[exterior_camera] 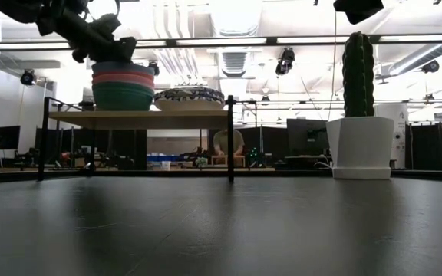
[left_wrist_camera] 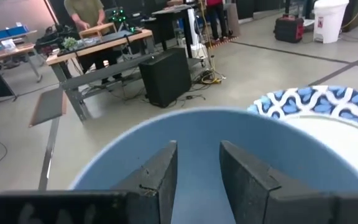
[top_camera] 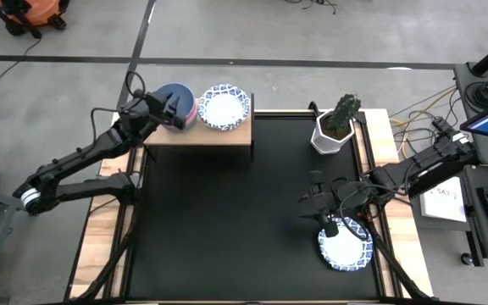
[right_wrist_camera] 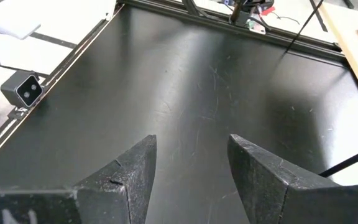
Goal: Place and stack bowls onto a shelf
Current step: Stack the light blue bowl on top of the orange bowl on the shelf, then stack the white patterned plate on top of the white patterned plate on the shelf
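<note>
A stack of bowls (exterior_camera: 123,85), blue on top over pink and green, is sitting on the left end of the shelf (top_camera: 200,135), touching a blue-rimmed white bowl (top_camera: 224,107) beside it, while another blue-rimmed white bowl (top_camera: 345,244) is lying on the counter (top_camera: 227,220) near its front right corner. The left gripper (top_camera: 179,110) is hovering over the blue top bowl (left_wrist_camera: 229,149) with its fingers (left_wrist_camera: 160,174) partly apart inside the rim, gripping nothing that can be seen. The right gripper (top_camera: 316,203) is hanging wide open and empty above the counter just beside the front bowl, with a potted cactus (top_camera: 338,124) standing farther back.
</note>
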